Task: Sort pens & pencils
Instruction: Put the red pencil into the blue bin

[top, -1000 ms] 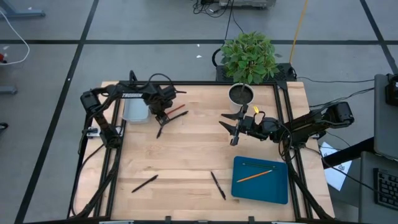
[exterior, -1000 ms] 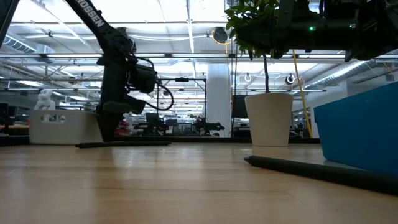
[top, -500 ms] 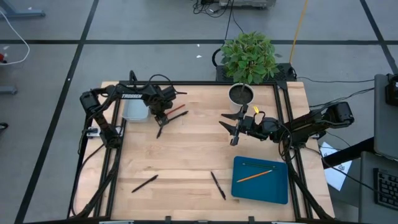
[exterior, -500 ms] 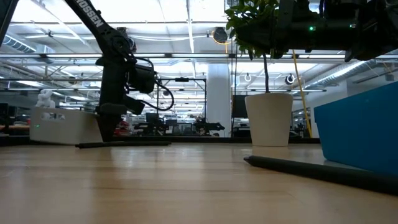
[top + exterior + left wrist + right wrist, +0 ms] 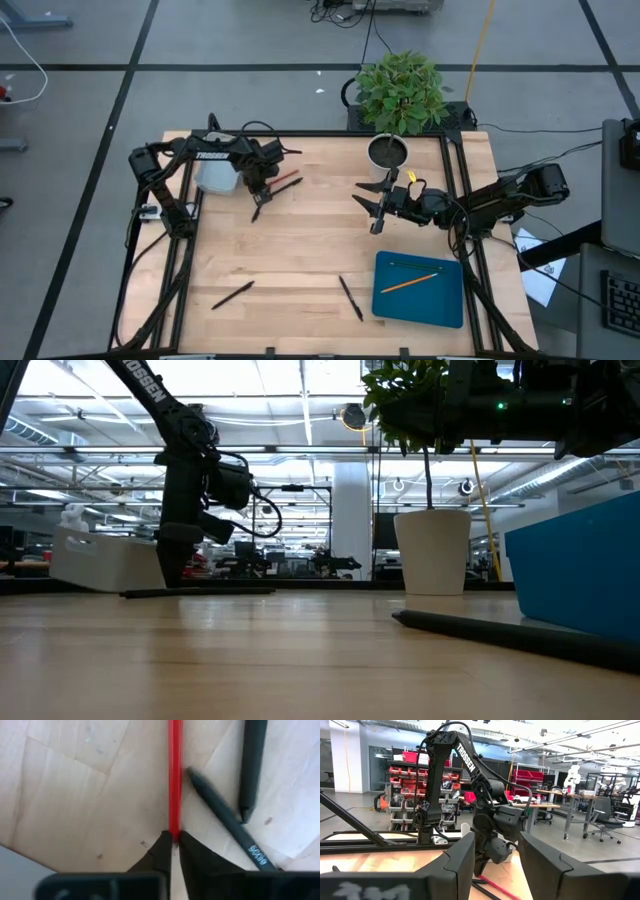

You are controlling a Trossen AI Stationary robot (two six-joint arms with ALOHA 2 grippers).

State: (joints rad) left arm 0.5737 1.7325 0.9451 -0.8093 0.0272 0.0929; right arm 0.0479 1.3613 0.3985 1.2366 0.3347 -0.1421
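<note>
Your left gripper (image 5: 174,845) fingers pinch the red pencil (image 5: 174,775) on the table (image 5: 310,250); right gripper (image 5: 372,208) fingers spread.

A: Surface? Wooden table (image 5: 300,250), black frame.

B: Lying on it: blue tray (image 5: 420,305) near right corner, white bin (image 5: 217,177) and white pot (image 5: 387,152) at far edge, red pencil (image 5: 174,775) beside two pens (image 5: 225,820), two more pens (image 5: 232,295) near front.

red pencil (image 5: 174,775) | dark grey pens (image 5: 225,822) | blue tray (image 5: 420,305) | pale wood-grain surface (image 5: 300,250)
</note>
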